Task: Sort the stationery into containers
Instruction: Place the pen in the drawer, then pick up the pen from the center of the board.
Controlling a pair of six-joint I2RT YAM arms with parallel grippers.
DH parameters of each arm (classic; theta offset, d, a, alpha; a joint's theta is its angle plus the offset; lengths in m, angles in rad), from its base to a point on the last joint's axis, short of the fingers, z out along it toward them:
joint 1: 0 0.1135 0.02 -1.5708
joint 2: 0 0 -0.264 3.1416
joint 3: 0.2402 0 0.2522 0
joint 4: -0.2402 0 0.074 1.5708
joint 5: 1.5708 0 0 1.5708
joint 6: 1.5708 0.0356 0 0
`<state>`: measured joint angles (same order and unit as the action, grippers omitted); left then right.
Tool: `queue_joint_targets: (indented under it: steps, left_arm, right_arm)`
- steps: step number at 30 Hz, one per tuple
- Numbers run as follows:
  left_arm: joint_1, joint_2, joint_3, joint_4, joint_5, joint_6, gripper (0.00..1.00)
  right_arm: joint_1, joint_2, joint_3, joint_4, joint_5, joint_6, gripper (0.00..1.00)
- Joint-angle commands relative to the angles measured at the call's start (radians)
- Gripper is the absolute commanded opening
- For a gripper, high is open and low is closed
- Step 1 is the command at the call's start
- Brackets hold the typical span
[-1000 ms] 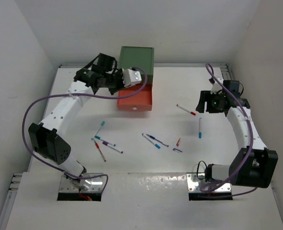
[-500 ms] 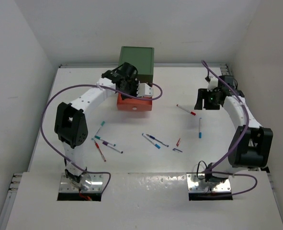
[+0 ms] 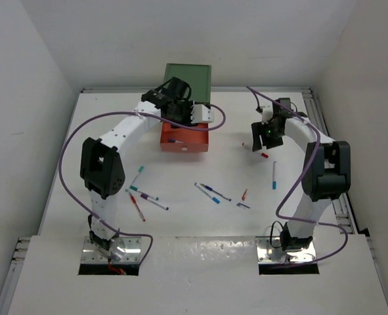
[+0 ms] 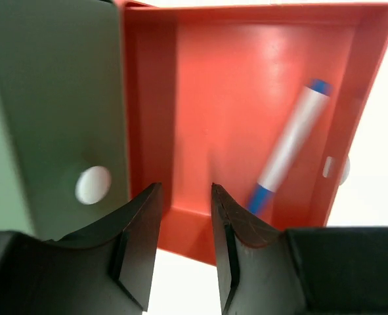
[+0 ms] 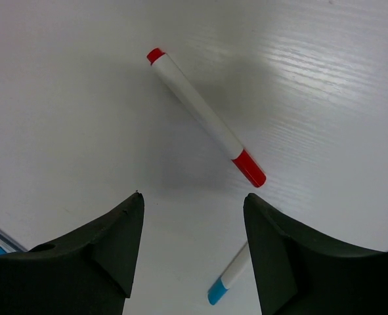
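Right wrist: your right gripper (image 5: pixel 192 203) hung wide open, empty. Red-capped marker (image 5: pixel 205 116) lay just ahead of gripper, long axis diagonal to jaw gap; you'd likely need wrist turn.

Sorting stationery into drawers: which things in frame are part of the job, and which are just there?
Job:
orange-red open drawer
blue-capped white pen lying in it
dark green drawer with white knob
red-capped white marker
teal-capped white pen
thin white pens scattered mid-table

Not job:
purple robot cables
metal base plates
white table
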<state>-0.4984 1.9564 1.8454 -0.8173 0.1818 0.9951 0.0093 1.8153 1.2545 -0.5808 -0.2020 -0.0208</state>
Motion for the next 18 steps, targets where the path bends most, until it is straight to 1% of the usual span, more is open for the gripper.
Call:
queue_joint_targets:
  steps: [1, 7, 12, 14, 18]
  left_arm:
    - [0.009, -0.008, 0.072, 0.020, 0.027, -0.041, 0.42]
    - [0.018, -0.062, 0.146, -0.008, 0.093, -0.128, 0.42]
    - [0.023, -0.119, 0.140, -0.028, 0.142, -0.202, 0.42]
    - [0.024, -0.143, 0.135, -0.037, 0.156, -0.223, 0.42]
    - [0.026, -0.180, 0.123, -0.040, 0.182, -0.251, 0.42]
  right_arm:
    - [0.029, 0.022, 0.054, 0.009, 0.021, -0.036, 0.61]
    - [0.064, 0.099, 0.100, -0.016, 0.062, -0.105, 0.57]
    - [0.083, 0.173, 0.195, -0.040, 0.111, -0.152, 0.53]
    - [0.084, 0.222, 0.255, -0.069, 0.127, -0.169, 0.49]
    - [0.086, 0.295, 0.338, -0.129, 0.141, -0.218, 0.46]
